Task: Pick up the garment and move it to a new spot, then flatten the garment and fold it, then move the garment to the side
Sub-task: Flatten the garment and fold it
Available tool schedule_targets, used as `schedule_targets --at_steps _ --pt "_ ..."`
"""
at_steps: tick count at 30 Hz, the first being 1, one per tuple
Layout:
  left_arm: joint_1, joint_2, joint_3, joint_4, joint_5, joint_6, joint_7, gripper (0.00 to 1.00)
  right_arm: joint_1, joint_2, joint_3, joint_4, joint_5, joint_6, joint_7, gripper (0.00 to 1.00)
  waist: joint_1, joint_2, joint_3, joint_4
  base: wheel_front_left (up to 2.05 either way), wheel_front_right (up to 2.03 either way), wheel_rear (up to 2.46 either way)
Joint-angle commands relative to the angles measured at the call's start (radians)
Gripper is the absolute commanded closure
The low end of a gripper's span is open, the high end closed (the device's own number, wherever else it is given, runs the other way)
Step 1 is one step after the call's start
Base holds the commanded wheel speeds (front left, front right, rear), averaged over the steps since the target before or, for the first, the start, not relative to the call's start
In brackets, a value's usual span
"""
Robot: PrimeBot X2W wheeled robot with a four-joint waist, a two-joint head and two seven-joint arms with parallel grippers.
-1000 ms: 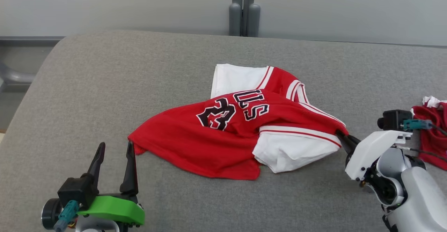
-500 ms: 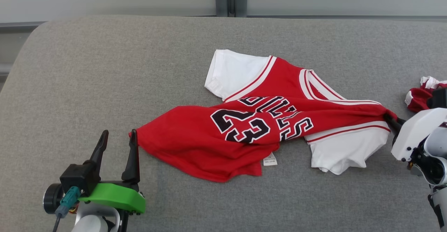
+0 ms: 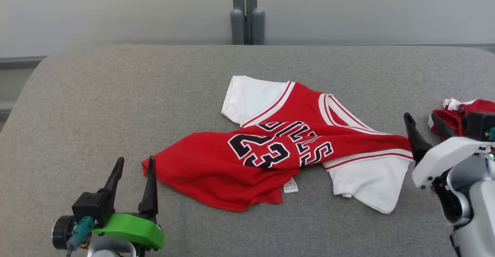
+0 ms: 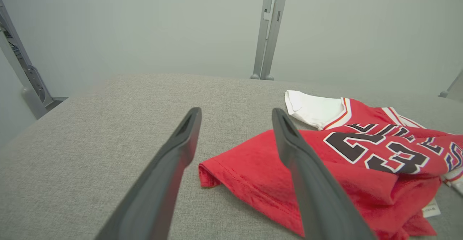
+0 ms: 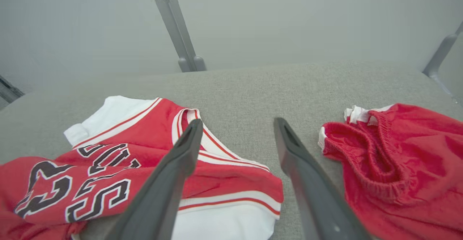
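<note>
Just released shirt from right gripper, jaws now spread with its sleeve just left of them, left gripper gaping too beside hem corner; move step looks done, shirt rumpled, so flatten next.

Lab: grey padded table, partition wall

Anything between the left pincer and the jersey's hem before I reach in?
Nothing visible. The left pincer is open, and the hem corner of the jersey lies just ahead of it on the grey cushion. The red shorts lie off to the right, out of the path.
</note>
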Motion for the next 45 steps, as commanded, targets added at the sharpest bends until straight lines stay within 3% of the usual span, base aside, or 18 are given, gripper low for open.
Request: schedule_targets --at_steps 1,7,16,28,33,38,45 --pt "0.012 0.003 -0.004 -0.011 -0.001 0.0 0.003 0.0 0.033 0.016 0.006 -0.021 -0.009 0.0 -0.04 0.0 0.0 0.0 -0.037 -0.037 0.0 0.0 0.0" --pt "0.022 0.009 -0.005 -0.026 -0.008 0.007 0.011 0.0 0.102 0.075 0.04 -0.076 -0.014 0.0 -0.188 0.0 0.0 0.0 -0.047 -0.056 0.0 0.0 0.0" --pt "0.034 0.012 -0.016 -0.048 -0.011 0.012 0.022 0.0 0.134 0.097 0.061 -0.075 -0.034 0.0 -0.328 0.0 0.0 0.0 -0.053 -0.067 0.0 0.0 0.0" --pt "-0.015 -0.061 -0.249 -0.053 -0.069 -0.145 0.323 0.0 0.083 0.107 0.07 -0.058 -0.042 0.0 -0.363 0.0 0.0 0.0 0.021 -0.121 0.0 0.0 0.0" --pt "-0.07 -0.103 -0.32 0.005 -0.079 -0.171 0.435 0.0 0.042 0.105 0.069 -0.049 -0.048 0.0 -0.362 0.0 0.0 0.0 0.073 -0.17 0.0 0.0 0.0" --pt "-0.147 -0.12 -0.346 0.092 -0.032 -0.137 0.505 0.0 0.013 0.108 0.079 -0.037 -0.048 0.0 -0.365 0.0 0.0 0.0 0.112 -0.217 0.0 0.0 0.0" --pt "-0.223 -0.13 -0.342 0.188 0.012 -0.054 0.559 0.0 -0.01 0.112 0.084 -0.016 -0.039 0.0 -0.379 0.0 0.0 0.0 0.138 -0.268 0.0 0.0 0.0"
